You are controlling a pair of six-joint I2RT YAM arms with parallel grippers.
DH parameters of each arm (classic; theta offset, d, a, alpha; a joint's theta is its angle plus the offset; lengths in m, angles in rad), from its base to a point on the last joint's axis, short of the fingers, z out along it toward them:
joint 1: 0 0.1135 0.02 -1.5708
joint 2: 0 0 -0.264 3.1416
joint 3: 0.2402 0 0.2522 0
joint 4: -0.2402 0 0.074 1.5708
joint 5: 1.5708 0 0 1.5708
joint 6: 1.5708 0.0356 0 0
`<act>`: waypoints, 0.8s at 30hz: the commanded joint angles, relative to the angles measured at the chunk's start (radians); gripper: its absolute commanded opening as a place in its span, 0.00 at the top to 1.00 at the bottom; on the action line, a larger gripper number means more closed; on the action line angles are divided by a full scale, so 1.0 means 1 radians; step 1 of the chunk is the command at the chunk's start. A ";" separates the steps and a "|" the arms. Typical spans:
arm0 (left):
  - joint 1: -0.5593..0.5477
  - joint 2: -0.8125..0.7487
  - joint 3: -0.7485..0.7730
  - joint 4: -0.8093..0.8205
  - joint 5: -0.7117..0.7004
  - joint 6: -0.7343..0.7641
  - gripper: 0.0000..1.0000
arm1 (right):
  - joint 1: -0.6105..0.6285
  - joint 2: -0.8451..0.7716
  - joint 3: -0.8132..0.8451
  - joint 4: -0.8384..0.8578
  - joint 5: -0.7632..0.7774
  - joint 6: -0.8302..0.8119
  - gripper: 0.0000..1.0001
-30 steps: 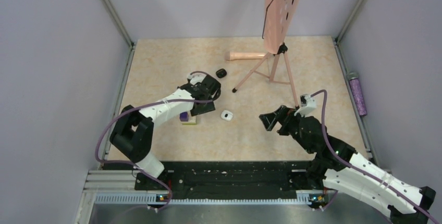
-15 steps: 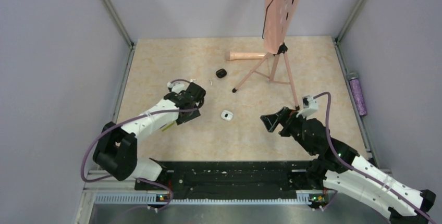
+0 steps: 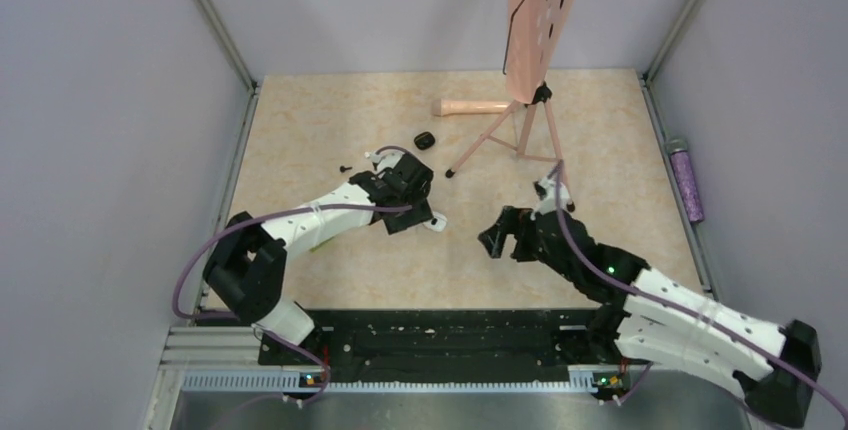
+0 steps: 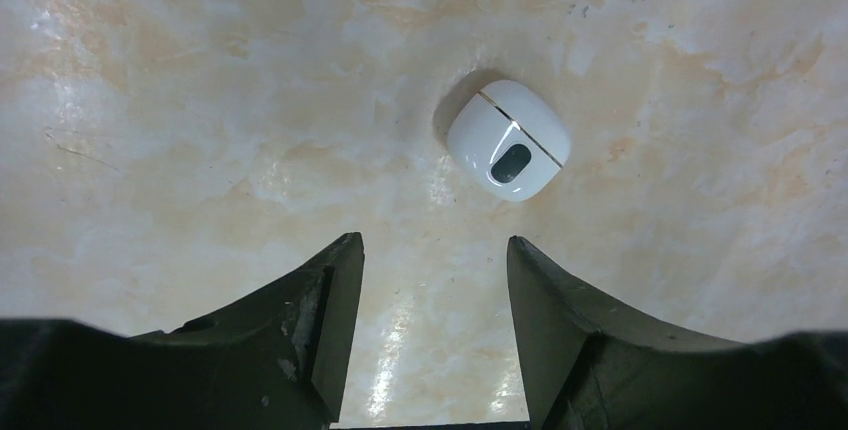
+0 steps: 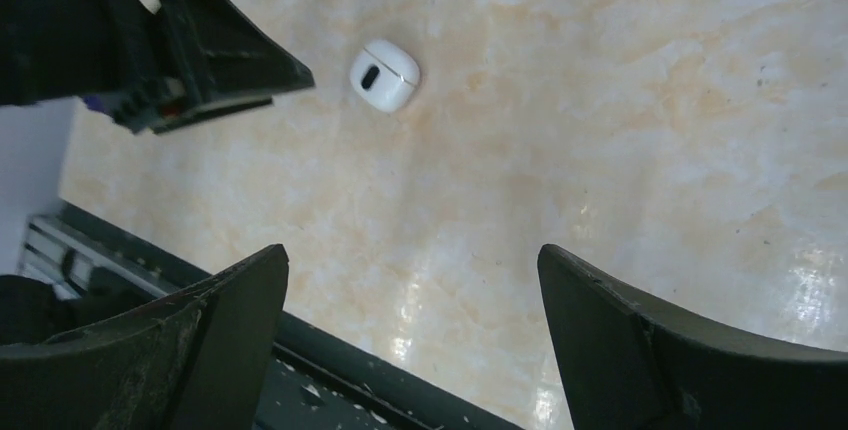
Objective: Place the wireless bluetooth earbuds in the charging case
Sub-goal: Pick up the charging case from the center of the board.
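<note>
Charging case lies just ahead of the half-open, empty left claw, slightly off-centre; the wide-open, empty right claw stands farther off.

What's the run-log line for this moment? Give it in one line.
left gripper: open, empty, by white case | right gripper: open, empty | case: lying on table, not gripped
</note>
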 commanded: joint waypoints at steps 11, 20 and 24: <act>0.259 -0.351 -0.138 -0.130 -0.020 -0.041 0.39 | -0.007 0.721 0.314 0.221 -0.120 -0.188 0.23; 0.271 -0.451 -0.179 -0.178 -0.074 -0.047 0.38 | -0.017 1.029 0.509 0.317 -0.148 -0.254 0.33; 0.271 -0.465 -0.176 -0.188 -0.070 -0.035 0.38 | -0.019 1.120 0.577 0.300 -0.126 -0.279 0.21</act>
